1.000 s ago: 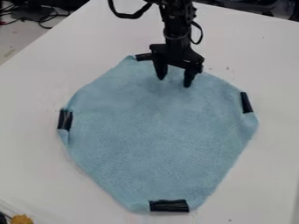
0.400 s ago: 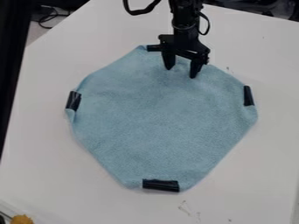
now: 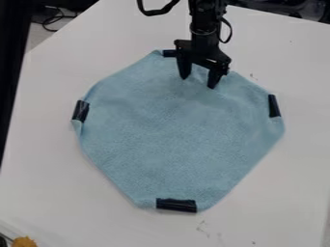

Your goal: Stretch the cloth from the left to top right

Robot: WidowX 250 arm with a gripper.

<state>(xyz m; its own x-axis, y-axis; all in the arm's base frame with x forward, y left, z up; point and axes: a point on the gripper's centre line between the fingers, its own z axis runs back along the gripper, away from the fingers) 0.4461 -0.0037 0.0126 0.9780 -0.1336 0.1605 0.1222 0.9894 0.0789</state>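
Note:
My black gripper (image 3: 199, 83) is over the top edge of the cloth, its two fingers apart and their tips at the fabric. The light blue cloth (image 3: 174, 140) lies spread on the white table, roughly diamond-shaped with blunt corners. Black tape marks its corners: one piece at the left (image 3: 80, 111), one at the right (image 3: 274, 105), one at the bottom (image 3: 176, 205) and one at the top (image 3: 169, 53), partly behind the gripper. Slight ripples show in the fabric near the fingers.
The white table (image 3: 283, 193) surrounds the cloth. A yellow-orange object (image 3: 24, 241) is at the bottom left corner. Cables lie beyond the table at the top left, and dark items stand past its far edge at the top right.
The gripper has moved up and slightly right, and the cloth has shifted with it, its bottom and left corners most. Since the middle frame hardly anything differs.

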